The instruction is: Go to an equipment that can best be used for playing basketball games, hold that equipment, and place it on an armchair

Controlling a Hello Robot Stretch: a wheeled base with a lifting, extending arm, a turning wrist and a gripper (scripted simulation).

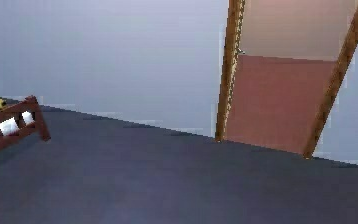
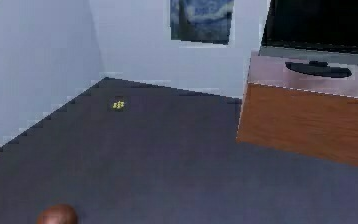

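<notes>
Brown round blob (image 2: 59,215) rests on smooth dark floor (image 2: 157,150); I cannot tell the end effector's state.

A dark blue-grey carpeted floor (image 1: 167,175) carries everything. In the forward view, a red-brown wooden railed frame (image 1: 19,118) stands on it at the left edge, close to the far wall. In the arm side view, a small yellowish object (image 2: 117,104), too small to identify, lies on the floor near its far left corner, apart from both walls. A round reddish-brown ball (image 2: 59,215), cut off by the bottom edge, rests on the floor's near side. A low brown wooden cabinet with a pale pinkish top (image 2: 307,120) stands at the floor's right side. A flat black television (image 2: 317,25) sits on that top.
</notes>
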